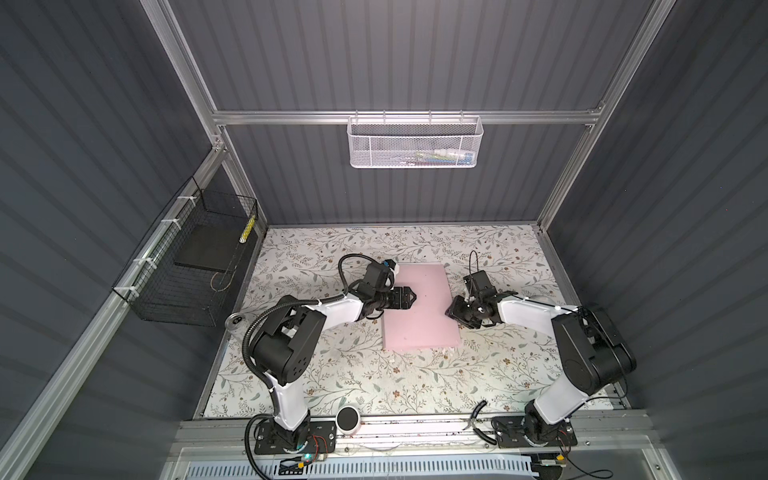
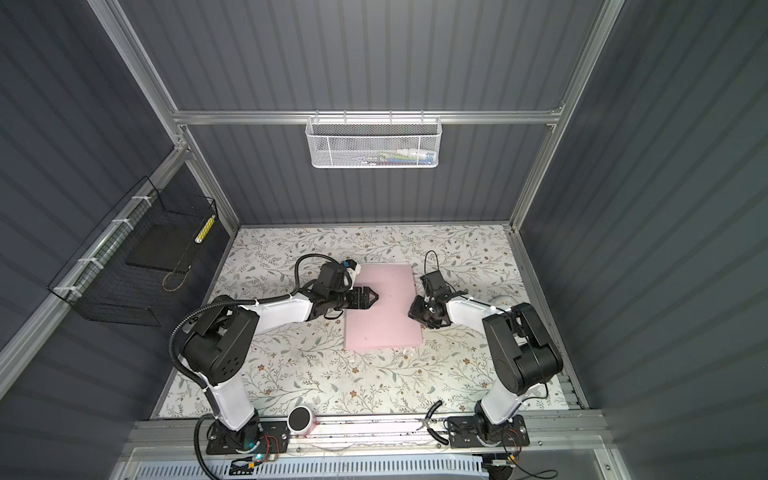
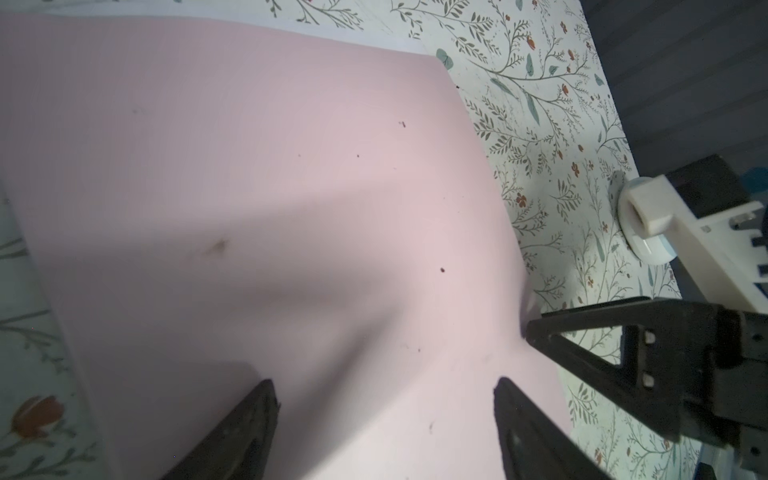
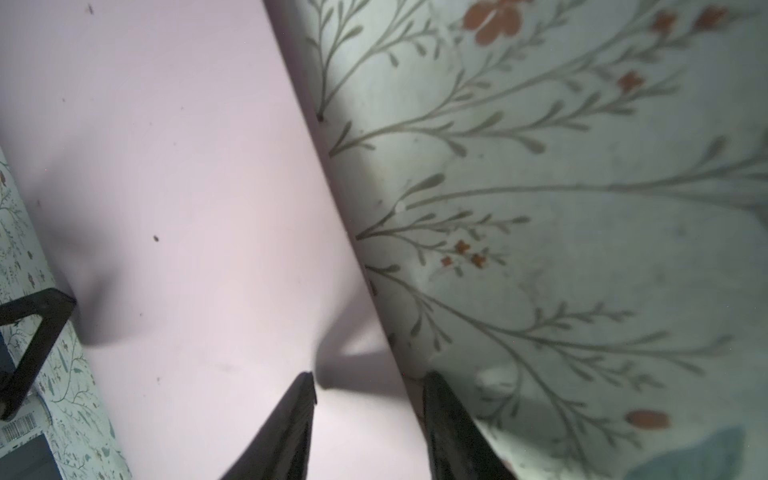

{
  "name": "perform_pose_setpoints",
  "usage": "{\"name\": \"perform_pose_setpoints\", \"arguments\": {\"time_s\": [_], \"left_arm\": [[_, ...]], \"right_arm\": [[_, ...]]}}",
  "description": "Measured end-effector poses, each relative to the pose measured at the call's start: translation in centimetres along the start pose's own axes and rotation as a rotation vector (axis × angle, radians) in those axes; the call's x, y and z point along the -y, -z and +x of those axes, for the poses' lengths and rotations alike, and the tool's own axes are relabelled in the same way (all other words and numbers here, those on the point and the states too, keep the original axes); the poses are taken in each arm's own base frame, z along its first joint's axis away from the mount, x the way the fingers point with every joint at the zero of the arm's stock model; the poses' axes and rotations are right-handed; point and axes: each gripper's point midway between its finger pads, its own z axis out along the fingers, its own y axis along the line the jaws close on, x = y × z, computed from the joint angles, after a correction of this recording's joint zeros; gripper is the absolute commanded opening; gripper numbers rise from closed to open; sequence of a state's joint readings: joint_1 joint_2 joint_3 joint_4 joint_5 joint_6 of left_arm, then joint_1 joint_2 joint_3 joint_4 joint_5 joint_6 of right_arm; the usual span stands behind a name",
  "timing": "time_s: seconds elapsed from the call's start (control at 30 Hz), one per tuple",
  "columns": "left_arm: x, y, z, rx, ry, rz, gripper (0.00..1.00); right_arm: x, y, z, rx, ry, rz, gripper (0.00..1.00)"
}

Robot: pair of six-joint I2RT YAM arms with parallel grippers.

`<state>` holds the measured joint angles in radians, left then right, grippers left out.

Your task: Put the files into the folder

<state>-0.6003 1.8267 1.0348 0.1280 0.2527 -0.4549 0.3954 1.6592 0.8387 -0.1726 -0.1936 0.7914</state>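
Black tapered jaws — over smooth, flat pink folder (image 3: pixel 249 166).

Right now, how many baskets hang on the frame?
2: a white mesh basket on the back rail, and a black wire basket on the left side rail. None appears hidden.

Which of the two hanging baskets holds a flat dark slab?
The black wire basket on the left wall; the white mesh basket holds small coloured items.
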Motion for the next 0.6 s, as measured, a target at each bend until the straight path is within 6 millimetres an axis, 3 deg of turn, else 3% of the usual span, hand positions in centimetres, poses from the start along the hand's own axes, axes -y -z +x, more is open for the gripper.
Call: {"name": "perform_pose_setpoints", "arguments": {"time_s": [0.2,0.23,0.3,0.33,0.47,0.6], "left_arm": [[-0.3,1.7,-0.6,0.029,-0.008,-0.036,0.89],[-0.4,2.3,-1.0,0.043,-0.016,-0.051,0.97],[-0.4,4.1,-2.2,0.087,-0.041,-0.095,1.00],[-0.4,5.4,-3.0,0.119,-0.053,-0.127,1.00],[-0.9,12.3,-6.6,0.321,-0.102,-0.295,1.00],[-2.7,20.0,-7.4,0.535,-0.157,-0.485,1.00]], "right_arm": [[0.1,0.6,-0.1,-0.004,0.010,0.043,0.50],[0.1,0.9,-0.3,0.006,0.020,0.055,0.54],[-0.1,2.2,-0.9,0.040,0.051,0.066,0.64],[-0.3,3.2,-1.3,0.065,0.077,0.065,0.73],[-2.2,7.9,-3.3,0.194,0.164,0.025,0.81],[-4.0,11.3,-4.6,0.281,0.227,-0.031,0.86]]}}
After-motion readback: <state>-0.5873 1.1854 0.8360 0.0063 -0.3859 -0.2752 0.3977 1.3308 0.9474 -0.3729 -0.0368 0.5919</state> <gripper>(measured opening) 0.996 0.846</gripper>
